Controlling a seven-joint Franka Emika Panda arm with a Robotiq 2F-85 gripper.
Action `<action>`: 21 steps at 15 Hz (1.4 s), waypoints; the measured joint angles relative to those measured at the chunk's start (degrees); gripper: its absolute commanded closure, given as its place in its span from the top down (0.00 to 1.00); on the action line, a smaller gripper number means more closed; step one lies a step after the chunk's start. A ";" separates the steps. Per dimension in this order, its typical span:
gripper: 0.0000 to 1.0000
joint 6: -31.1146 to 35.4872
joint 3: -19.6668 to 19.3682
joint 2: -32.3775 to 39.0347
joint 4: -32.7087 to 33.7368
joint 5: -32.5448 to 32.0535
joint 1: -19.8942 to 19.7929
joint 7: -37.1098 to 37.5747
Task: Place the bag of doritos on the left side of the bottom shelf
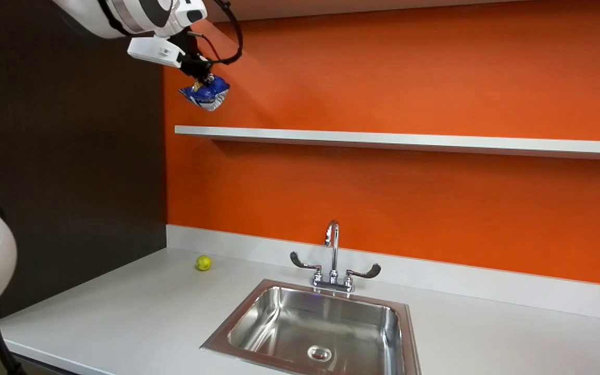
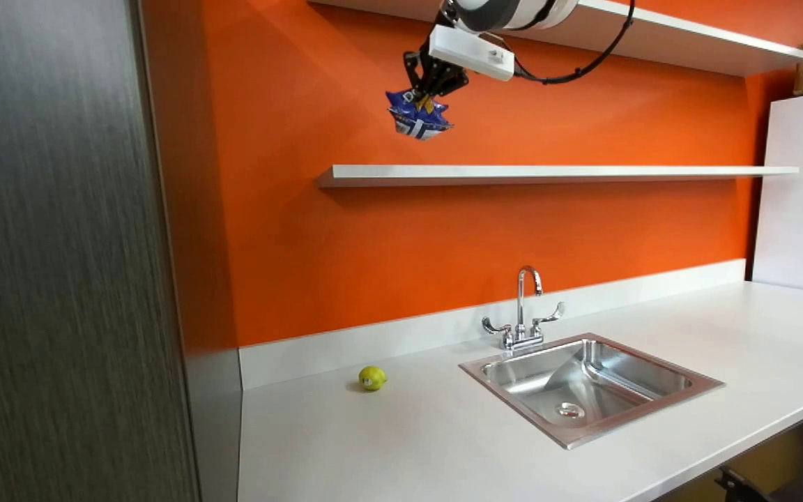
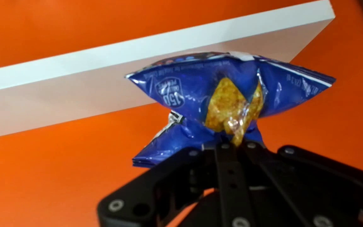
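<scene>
Noted bag of doritos [image 3: 225,99] aloft

Glossy blue with orange chips printed on it, pinched and creased, tilted. Hangs higher than the bottom shelf [image 1: 404,139], apart from it, high above the countertop [image 1: 123,307] toward its back-left corner. Logged shelf as white, level, set above the back edge.

Bag [image 3: 187,86] in pincer [image 3: 238,145]; lower shelf [image 2: 555,171] above sink [image 2: 642,411], faucet [image 2: 521,307] behind sink, fruit [image 2: 372,378] left of it.

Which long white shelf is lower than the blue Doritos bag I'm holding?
The bottom white shelf, nearer the rectangular steel sink; the top white shelf sits higher than the blue Doritos bag.
</scene>
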 measured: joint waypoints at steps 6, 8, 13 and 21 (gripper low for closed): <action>0.00 0.42 6.22 9.16 9.31 -14.65 -6.11 12.34; 0.00 0.28 7.10 11.75 11.56 -19.33 -6.79 16.16; 0.00 -1.01 7.38 17.60 16.12 -27.46 -6.89 22.47; 0.26 -5.40 7.37 22.73 21.36 -30.94 -5.85 25.05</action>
